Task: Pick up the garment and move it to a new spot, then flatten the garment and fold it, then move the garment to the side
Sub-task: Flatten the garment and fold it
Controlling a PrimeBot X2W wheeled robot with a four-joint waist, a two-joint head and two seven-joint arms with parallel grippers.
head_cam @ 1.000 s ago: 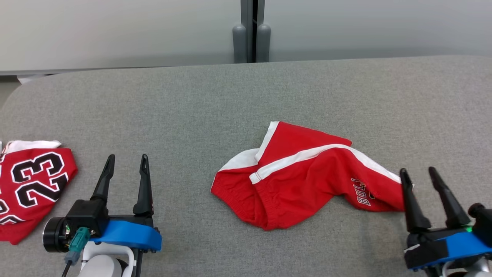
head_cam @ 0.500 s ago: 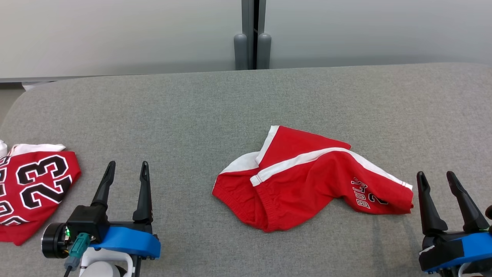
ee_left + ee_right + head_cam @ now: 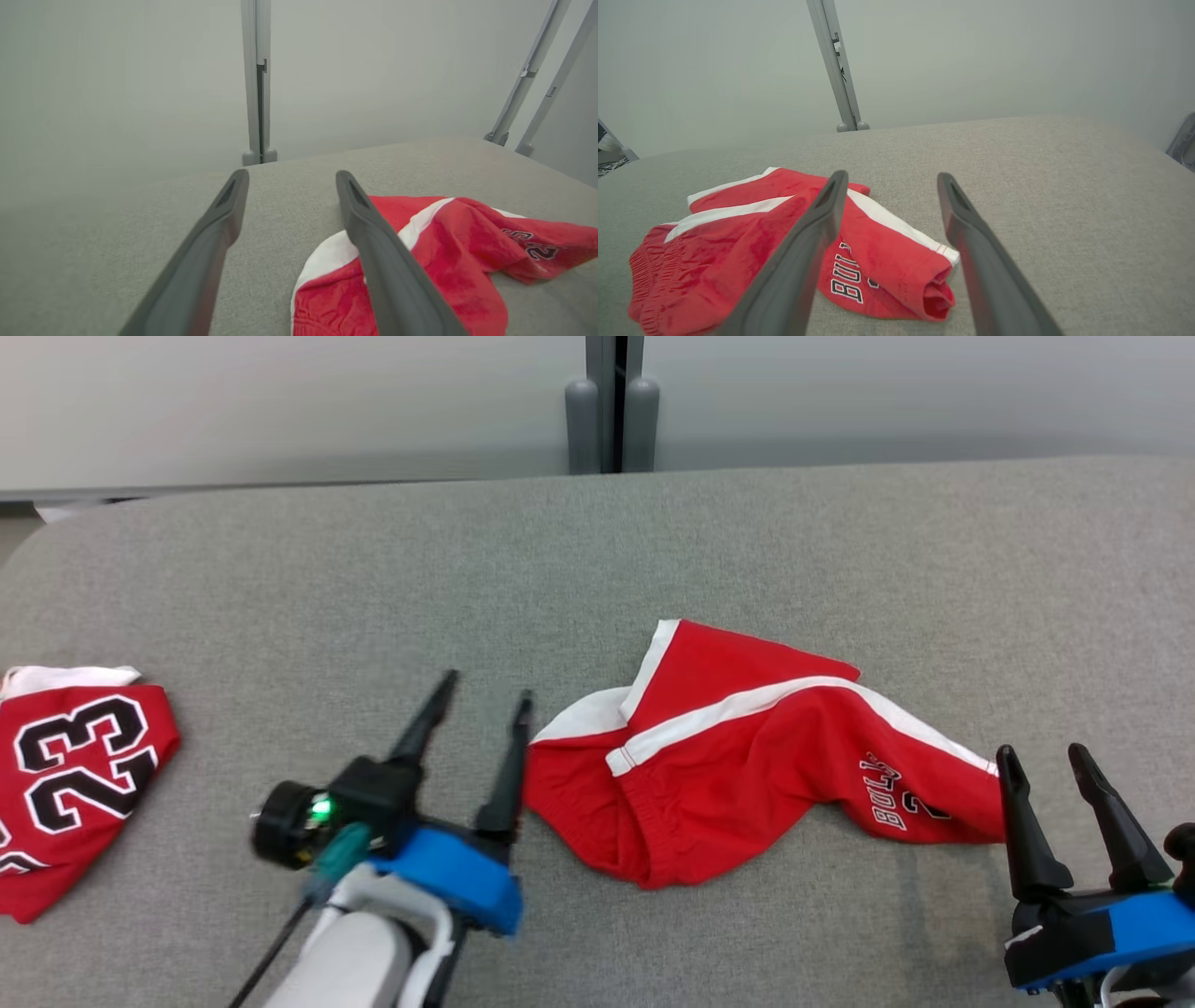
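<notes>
Garment axis: we are seeing the red shorts [image 3: 738, 775] lying crumpled on the grey surface [image 3: 653, 551], their long axis running left to right, waistband leftward, lettered leg hem rightward.
Garment position: it is lying between the left gripper [image 3: 488, 685] and the right gripper [image 3: 1039, 750], each end just beside one.
Left arm: we are tilting it rightward, fingers parted, empty.
Right arm: we are pointing it forward, fingers parted, empty.

Crumpled red-and-white cloth shorts [image 3: 738, 775] just beside the left jaws, soft matt fabric, finely puckered at one edge, grey upholstered surface [image 3: 373, 579] under both jaws, coarse matt weave, long dark fingers [image 3: 373, 242] of the left gripper [image 3: 485, 686], smooth matt plastic
</notes>
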